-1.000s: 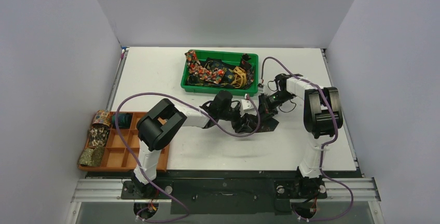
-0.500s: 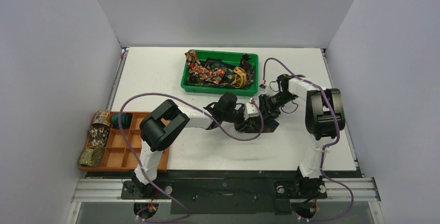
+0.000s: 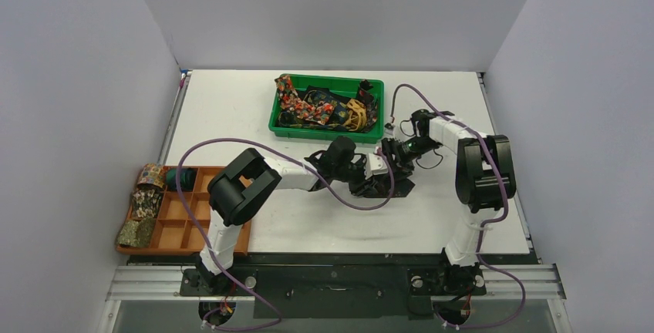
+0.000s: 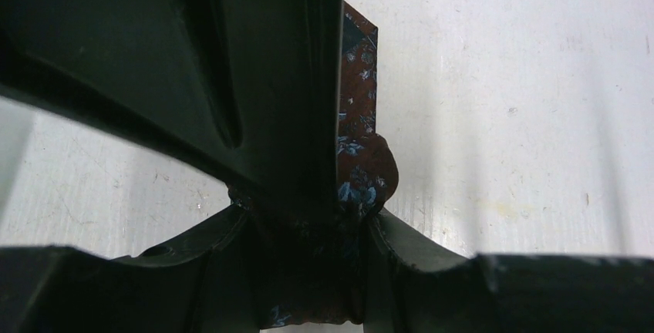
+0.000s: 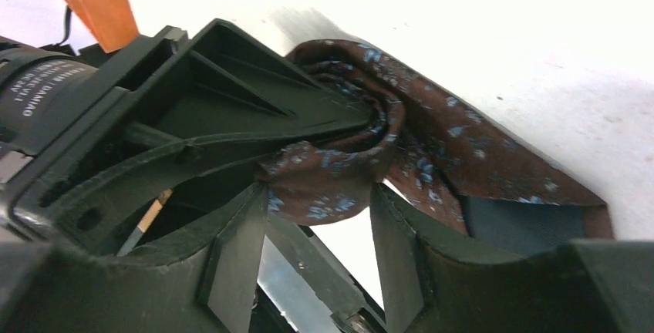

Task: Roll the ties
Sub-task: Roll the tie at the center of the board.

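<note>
A dark brown tie with small blue flecks [image 3: 395,188] lies mid-table, one end wound into a coil [image 5: 332,183]. My left gripper [image 3: 370,185] is shut on that coil; in the left wrist view the fabric [image 4: 361,167] fills the gap between its fingers [image 4: 308,217]. My right gripper [image 3: 393,159] faces it from the right. Its jaws [image 5: 320,192] stand open, with the coil at their tips. The tie's loose tail [image 5: 493,171] trails flat on the table.
A green bin [image 3: 324,134] holding several loose ties [image 3: 320,105] stands just behind both grippers. An orange divided tray [image 3: 193,225] with rolled ties [image 3: 145,198] sits at the near left. Purple cables [image 3: 231,144] loop over the table.
The right gripper went from shut to open around the coil. The left gripper closed onto the coil.
</note>
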### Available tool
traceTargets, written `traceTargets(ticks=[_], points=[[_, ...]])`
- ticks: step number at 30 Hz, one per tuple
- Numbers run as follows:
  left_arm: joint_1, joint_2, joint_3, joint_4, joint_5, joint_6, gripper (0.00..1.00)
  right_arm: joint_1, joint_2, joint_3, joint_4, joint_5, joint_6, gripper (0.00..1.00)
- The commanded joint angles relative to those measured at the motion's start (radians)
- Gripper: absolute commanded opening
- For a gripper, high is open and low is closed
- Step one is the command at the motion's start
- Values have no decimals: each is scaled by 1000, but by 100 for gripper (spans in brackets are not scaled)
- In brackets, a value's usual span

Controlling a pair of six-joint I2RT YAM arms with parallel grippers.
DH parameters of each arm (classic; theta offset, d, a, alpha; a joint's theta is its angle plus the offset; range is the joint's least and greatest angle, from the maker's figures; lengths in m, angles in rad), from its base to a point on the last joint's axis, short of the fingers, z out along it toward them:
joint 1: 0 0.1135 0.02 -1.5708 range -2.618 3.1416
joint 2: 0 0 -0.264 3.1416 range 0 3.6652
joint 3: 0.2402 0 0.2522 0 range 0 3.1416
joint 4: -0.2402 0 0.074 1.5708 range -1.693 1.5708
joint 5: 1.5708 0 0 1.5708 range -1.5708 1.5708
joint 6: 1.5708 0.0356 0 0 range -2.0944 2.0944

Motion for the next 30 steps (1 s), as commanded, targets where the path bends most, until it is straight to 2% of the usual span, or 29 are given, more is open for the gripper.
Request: traceTargets(ticks=[1, 6, 8, 9, 11, 12, 16, 20, 24, 30], points=[[-15, 50, 1, -159, -60, 18, 32, 38, -7, 22, -5, -112, 8, 49], [-15, 52, 2, -166, -57, 15, 33, 61, -23, 15, -12, -120, 9, 48], [-15, 50, 2, -166, -57, 14, 33, 62, -16, 6, -13, -75, -5, 35], [-15, 48, 1, -168, -57, 15, 33, 59, -11, 3, -14, -45, -12, 21], [-15, 44, -1, -167, -54, 13, 35, 52, 9, 0, -15, 8, -21, 3], [-14, 37, -2, -165, -49, 9, 39, 43, 22, -3, -15, 27, -25, 0], [-8, 16, -11, -111, -23, -16, 56, 8, 57, -12, -15, 101, -61, 0], [-6, -1, -3, -32, -9, -55, 66, -22, 89, -15, -30, 120, -117, 0], [-3, -5, 5, 65, 17, -96, 69, -47, 109, -10, -41, 142, -154, 0], [-2, 31, 23, 175, 51, -144, 68, -76, 129, -3, -41, 179, -185, 0]])
